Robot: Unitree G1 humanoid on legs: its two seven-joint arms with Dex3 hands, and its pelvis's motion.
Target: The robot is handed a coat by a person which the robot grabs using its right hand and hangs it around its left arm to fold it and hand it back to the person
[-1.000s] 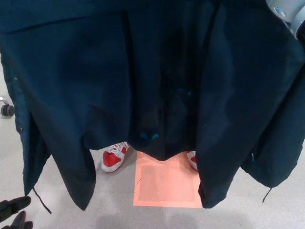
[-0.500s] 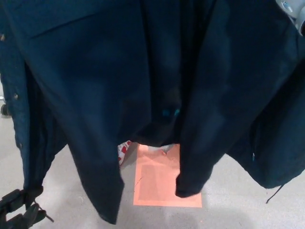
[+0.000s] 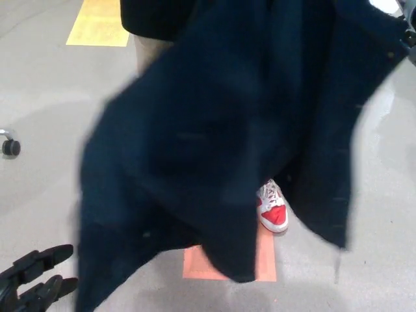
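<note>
**q:** Grey floor is filling the whole head view, with a yellow patch (image 3: 97, 23) sitting top left and a chair caster (image 3: 10, 147) poking in at the left edge. What's the coat (image 3: 214, 130) looking like?

**a:** It's hanging in mid-air across the middle. It's dark navy, running from the top right corner down to bottom left. It's smearing badly, so folds and snaps are barely showing. It's covering most of an orange floor square (image 3: 263, 263) and hiding all of the person's feet except one red-and-white shoe (image 3: 273, 209).

**q:** Hands?

**a:** Left hand (image 3: 36, 281) is sitting low at bottom left, fingers spread and gripping nothing, just beside the coat's hem. Right hand (image 3: 409, 40) is only peeking in as a dark bit at the top right edge, so I can't tell its grip.
</note>
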